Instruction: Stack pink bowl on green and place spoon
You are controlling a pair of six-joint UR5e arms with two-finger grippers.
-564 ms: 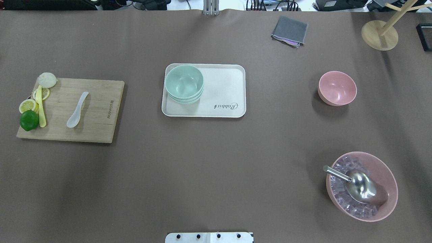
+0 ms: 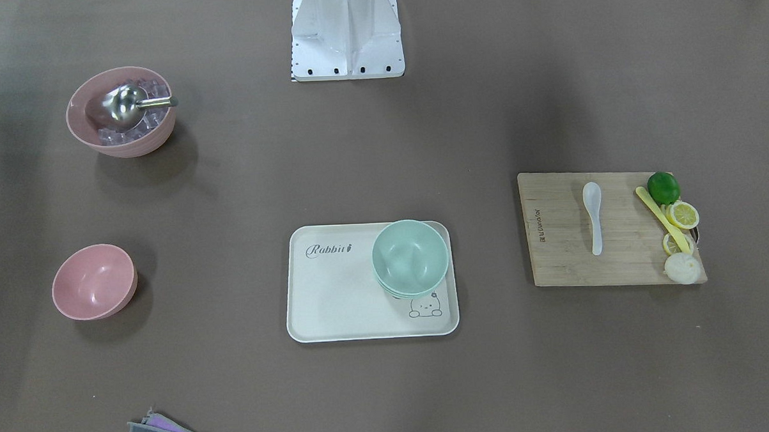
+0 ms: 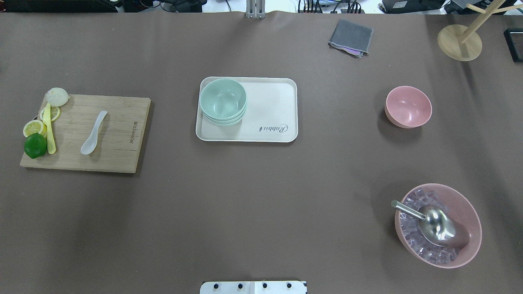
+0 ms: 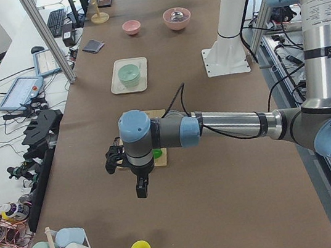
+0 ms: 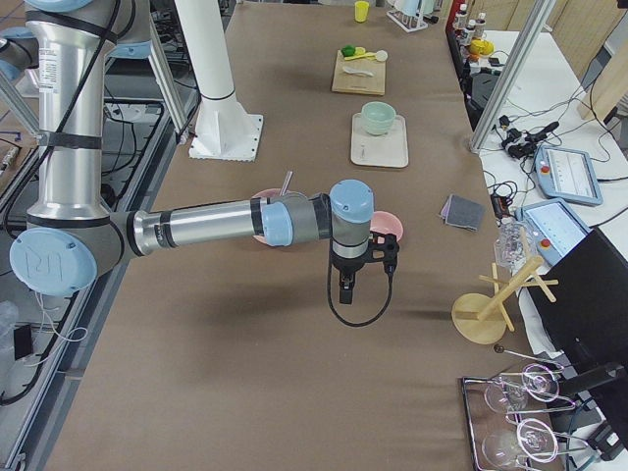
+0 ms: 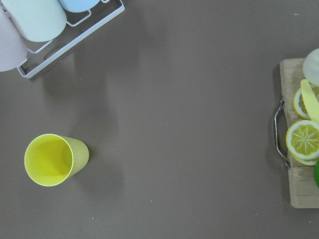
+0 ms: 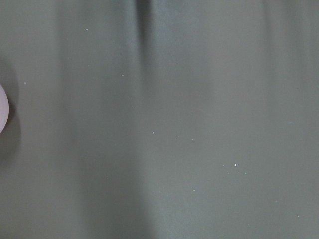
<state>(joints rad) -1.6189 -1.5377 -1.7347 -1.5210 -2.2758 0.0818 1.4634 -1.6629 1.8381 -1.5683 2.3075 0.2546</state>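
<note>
The small pink bowl point(image 3: 408, 107) sits empty on the table's right side; it also shows in the front view point(image 2: 94, 282). A stack of green bowls point(image 3: 223, 101) stands in the left end of a cream tray point(image 3: 273, 106). A white spoon point(image 3: 94, 133) lies on the wooden cutting board point(image 3: 118, 134) at the left. My left gripper point(image 4: 140, 189) hangs over bare table beyond the board's outer end. My right gripper point(image 5: 345, 289) hangs over bare table just past the pink bowl point(image 5: 388, 226). Both show only in the side views, so I cannot tell whether they are open or shut.
A large pink bowl point(image 3: 466, 212) with ice and a metal scoop point(image 3: 437, 222) is at the near right. A grey cloth point(image 3: 351, 37) and wooden stand point(image 3: 459, 42) are at the far right. A lime, lemon slices and a bun edge the board. A yellow cup point(image 6: 52, 159) and cup rack point(image 6: 75, 22) lie under the left wrist.
</note>
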